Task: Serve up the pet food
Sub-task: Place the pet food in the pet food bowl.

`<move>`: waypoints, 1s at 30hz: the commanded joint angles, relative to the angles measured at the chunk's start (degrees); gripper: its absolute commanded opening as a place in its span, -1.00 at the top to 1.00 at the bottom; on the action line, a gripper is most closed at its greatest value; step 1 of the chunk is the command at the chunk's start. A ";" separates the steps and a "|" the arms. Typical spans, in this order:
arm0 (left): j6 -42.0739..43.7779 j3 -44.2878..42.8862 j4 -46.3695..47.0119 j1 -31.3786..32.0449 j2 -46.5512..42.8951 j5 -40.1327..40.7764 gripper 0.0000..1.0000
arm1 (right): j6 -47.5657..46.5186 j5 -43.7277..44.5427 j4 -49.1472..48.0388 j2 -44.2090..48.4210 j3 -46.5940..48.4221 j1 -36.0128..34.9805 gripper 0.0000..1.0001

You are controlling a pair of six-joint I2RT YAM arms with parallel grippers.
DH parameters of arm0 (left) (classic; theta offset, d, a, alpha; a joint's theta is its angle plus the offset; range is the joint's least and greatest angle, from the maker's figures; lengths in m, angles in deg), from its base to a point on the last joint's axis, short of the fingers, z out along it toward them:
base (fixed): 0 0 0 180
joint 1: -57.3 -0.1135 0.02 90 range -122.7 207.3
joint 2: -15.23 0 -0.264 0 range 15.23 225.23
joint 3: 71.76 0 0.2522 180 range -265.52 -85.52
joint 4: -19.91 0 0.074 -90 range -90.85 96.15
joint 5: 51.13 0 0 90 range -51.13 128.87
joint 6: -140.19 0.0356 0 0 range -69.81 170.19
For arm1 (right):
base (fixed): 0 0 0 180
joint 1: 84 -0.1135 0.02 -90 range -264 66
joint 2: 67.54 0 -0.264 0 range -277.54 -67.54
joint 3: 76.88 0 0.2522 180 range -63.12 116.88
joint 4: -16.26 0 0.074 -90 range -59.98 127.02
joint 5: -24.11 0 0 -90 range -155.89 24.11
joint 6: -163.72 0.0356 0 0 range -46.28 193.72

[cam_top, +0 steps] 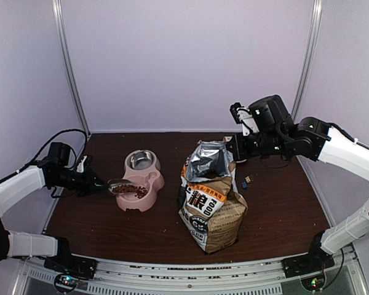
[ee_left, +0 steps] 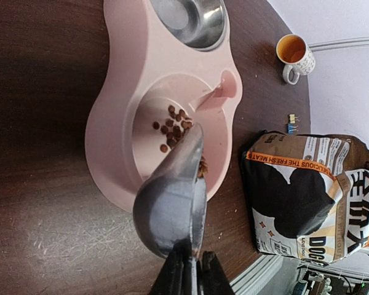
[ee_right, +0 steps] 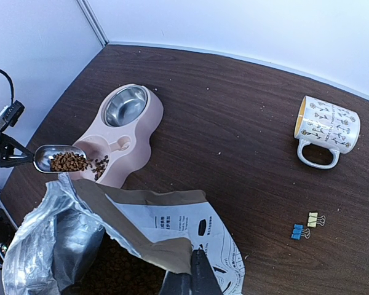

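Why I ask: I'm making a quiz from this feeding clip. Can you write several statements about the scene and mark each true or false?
1. The left hand holds the metal scoop over the pink double bowl. True.
2. The served kibble lies in the steel insert. False: it lies in the pink compartment, and the steel insert shows none.
3. The right hand is shut on the top edge of the bag. True.
4. The bag is sealed. False: its top gapes open, with kibble visible inside in the right wrist view.
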 commanded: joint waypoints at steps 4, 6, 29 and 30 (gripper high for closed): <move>2.62 -3.21 -0.71 -0.43 0.79 -0.12 1.00 | -0.36 5.39 -2.19 -0.20 2.66 1.46 1.00; 2.97 -3.56 -1.21 -0.38 0.86 -0.01 1.00 | -0.39 5.39 -2.18 -0.26 2.69 1.41 1.00; 9.17 -11.61 -11.42 3.34 1.92 10.63 1.00 | -0.59 5.06 -2.11 -0.64 2.93 1.50 1.00; 9.45 -11.96 -11.95 3.59 2.12 11.31 1.00 | -0.57 5.09 -2.10 -0.64 2.93 1.44 1.00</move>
